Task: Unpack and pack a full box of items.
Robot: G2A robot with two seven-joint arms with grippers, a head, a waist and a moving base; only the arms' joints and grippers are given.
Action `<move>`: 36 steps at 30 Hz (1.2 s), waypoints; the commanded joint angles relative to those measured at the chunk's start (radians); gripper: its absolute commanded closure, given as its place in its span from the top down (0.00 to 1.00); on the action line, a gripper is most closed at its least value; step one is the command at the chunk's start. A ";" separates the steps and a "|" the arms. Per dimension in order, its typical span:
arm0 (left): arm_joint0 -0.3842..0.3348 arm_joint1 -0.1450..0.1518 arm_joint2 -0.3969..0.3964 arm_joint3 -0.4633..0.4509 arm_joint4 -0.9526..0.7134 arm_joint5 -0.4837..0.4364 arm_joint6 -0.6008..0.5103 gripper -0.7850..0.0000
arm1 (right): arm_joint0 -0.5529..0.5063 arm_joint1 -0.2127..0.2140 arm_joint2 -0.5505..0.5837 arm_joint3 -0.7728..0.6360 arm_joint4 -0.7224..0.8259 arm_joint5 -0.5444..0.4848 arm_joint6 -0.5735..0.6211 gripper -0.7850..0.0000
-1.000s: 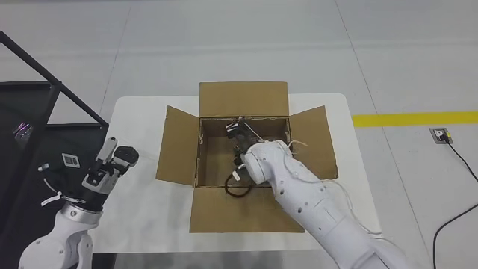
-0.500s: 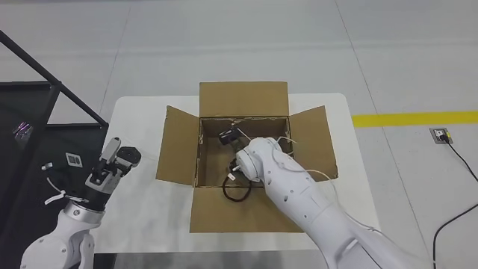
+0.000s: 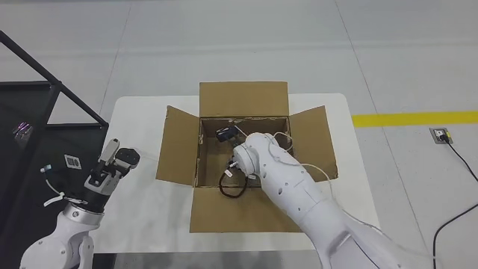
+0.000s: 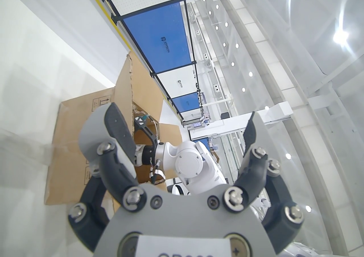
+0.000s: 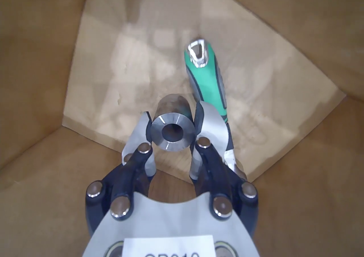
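floor (image 3: 224, 37): pale grey, yellow lines (image 3: 403, 119) | table (image 3: 149, 217): white | black frame (image 3: 30, 85): left | ceiling lights (image 4: 339, 37): on

- right gripper (image 5: 173, 114) sits down inside brown cardboard box (image 5: 42, 27)
- both silver fingers (image 5: 212, 124) clamp short steel cylinder with centre bore (image 5: 172, 143), one on each side
- cylinder's bored end faces the camera
- green-and-grey handled tool with chrome end (image 5: 206, 81) lies on the box floor, just beside the cylinder
- tool handle passes behind one finger, near end hidden by the gripper
- cardboard walls rise around the pale floor
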 commanded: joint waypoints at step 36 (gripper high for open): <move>-0.058 0.017 0.062 0.031 0.027 0.034 -0.014 1.00 | -0.585 0.264 0.738 -1.162 -0.529 0.252 0.275 0.00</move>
